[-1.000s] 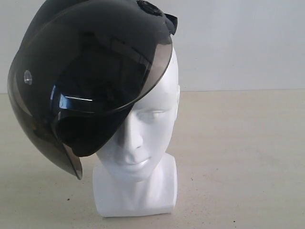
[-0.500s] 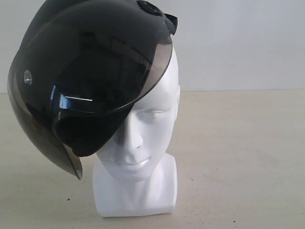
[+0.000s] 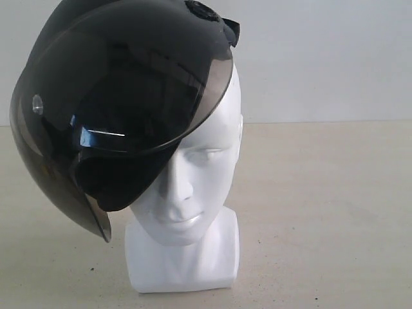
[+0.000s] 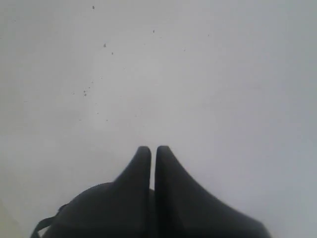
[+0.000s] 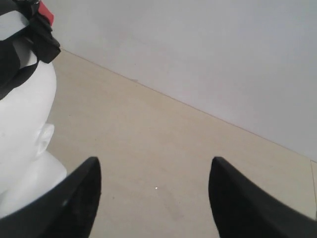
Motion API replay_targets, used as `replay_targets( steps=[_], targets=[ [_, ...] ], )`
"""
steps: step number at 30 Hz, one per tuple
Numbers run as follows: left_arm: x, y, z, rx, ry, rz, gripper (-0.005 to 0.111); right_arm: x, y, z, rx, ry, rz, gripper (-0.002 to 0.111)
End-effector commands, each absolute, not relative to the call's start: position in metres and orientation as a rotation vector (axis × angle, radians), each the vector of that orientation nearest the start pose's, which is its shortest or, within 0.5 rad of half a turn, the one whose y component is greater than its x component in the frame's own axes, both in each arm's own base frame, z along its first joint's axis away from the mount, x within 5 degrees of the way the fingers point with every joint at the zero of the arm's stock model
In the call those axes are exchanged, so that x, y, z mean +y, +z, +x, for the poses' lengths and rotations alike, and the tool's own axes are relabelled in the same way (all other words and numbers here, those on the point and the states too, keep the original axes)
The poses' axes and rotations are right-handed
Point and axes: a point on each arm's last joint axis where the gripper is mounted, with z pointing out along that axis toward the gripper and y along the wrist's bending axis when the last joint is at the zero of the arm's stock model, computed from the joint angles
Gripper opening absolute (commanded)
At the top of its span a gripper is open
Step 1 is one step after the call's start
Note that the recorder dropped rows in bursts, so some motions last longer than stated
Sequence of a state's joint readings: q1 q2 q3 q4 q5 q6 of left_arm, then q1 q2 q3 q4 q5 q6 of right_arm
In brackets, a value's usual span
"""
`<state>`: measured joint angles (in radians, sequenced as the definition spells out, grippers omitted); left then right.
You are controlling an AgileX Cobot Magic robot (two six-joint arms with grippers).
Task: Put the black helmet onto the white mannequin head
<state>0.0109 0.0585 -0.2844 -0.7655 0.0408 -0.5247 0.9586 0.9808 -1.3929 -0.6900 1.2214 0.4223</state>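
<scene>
Status, both arms:

1. The black helmet (image 3: 122,96) sits tilted on the white head (image 3: 199,174). It covers the crown and hangs down over the side of the face toward the left of the exterior view. The nose, the mouth and one eye show outside it.
2. The helmet is the only hollow item in the scene. Its dark padded interior holds the upper part of the head. How deeply the head is seated cannot be told.
3. The smoky visor (image 3: 48,154) slants down past the cheek, clear of the head's blocky base (image 3: 183,264).
4. The base stands upright on the beige table (image 3: 322,212) in front of a pale wall (image 3: 322,58).
5. My left pincer (image 4: 152,148) has its jaws pressed together, with only a thin slit between them. It faces the wall. A dark rounded mass lies beneath it; I cannot tell whether this is the helmet.
6. My right pincer (image 5: 154,161) is spread wide and holds nothing. It is well away from the head and touches neither head nor helmet. A black strap with a red tab (image 5: 45,12) lies on the head.
</scene>
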Motion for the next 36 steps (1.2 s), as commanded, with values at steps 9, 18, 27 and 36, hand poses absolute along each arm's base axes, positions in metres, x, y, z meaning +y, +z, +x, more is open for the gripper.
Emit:
replay_targets(
  steps=[9, 18, 27, 36],
  targets=[
    [-0.024, 0.348, 0.171, 1.973, -0.655, -0.391, 0.004, 0.083, 0.476, 0.128, 1.994, -0.044, -0.425, 0.06],
    [0.003, 0.305, 0.239, 2.187, -0.617, -0.395, 0.004, 0.08, 0.479, 0.13, 1.967, -0.079, -0.391, 0.04],
    [0.008, 0.24, 0.261, 2.305, -0.585, -0.224, 0.004, 0.079, 0.479, 0.13, 1.967, -0.079, -0.388, 0.036],
    [-0.002, 0.227, 0.278, 2.236, -0.851, -0.27, 0.004, 0.103, 0.502, 0.13, 1.791, 0.275, -0.354, 0.034]
  ],
)
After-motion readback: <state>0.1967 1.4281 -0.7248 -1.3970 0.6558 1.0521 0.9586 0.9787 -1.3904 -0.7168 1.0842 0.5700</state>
